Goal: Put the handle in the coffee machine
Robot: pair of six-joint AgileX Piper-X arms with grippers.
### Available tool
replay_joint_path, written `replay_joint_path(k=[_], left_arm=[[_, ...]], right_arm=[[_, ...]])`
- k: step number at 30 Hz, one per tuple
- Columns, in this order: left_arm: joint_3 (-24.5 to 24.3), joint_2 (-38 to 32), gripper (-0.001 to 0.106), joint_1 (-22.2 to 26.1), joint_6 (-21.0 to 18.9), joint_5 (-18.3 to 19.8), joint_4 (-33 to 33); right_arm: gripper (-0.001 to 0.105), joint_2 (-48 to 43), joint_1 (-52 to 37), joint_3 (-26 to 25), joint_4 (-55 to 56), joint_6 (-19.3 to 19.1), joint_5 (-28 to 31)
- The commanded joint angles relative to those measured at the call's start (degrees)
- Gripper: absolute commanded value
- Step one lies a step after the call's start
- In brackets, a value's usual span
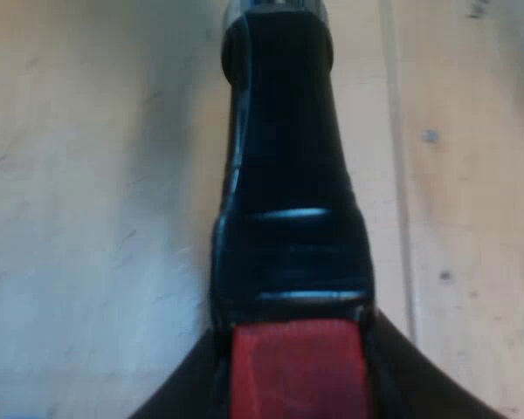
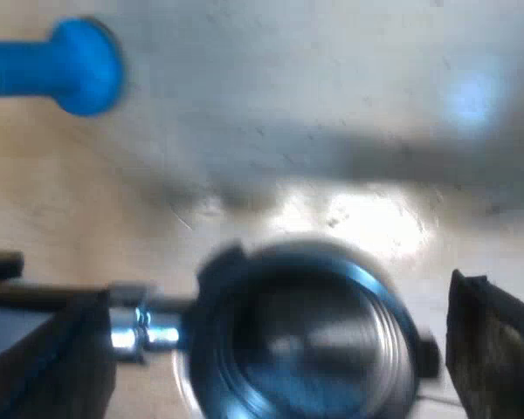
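The holder's dark handle (image 1: pixel 284 175) runs away from the camera over the pale wooden table, and its red end (image 1: pixel 299 367) sits between my left gripper's (image 1: pixel 299 388) black fingers (image 1: pixel 179 397), which are shut on it. The holder's round metal basket (image 2: pixel 301 340) faces up between the fingers of my right gripper (image 2: pixel 271 349). That gripper is open: one finger (image 2: pixel 493 349) stands just clear of the basket's rim, the other is by the shiny neck (image 2: pixel 144 330). The basket looks empty and shiny inside.
A blue tamper (image 2: pixel 70 65) lies on its side on the table (image 2: pixel 332 105), some way beyond the basket. The wooden tabletop (image 1: pixel 87 218) has a seam (image 1: pixel 400 175) running alongside the handle.
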Motion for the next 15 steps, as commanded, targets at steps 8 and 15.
replay_joint_path(k=[8,15], left_arm=[[-0.57,0.09,0.0,13.43,0.28,4.08,-0.21],[-0.57,0.09,0.0,19.47,0.09,6.52,-2.52]], right_arm=[[0.078,-0.14,11.55,-3.91,-1.13,-7.54,28.69],[0.054,3.62,19.04,-3.71,-7.62,-12.08,46.48]])
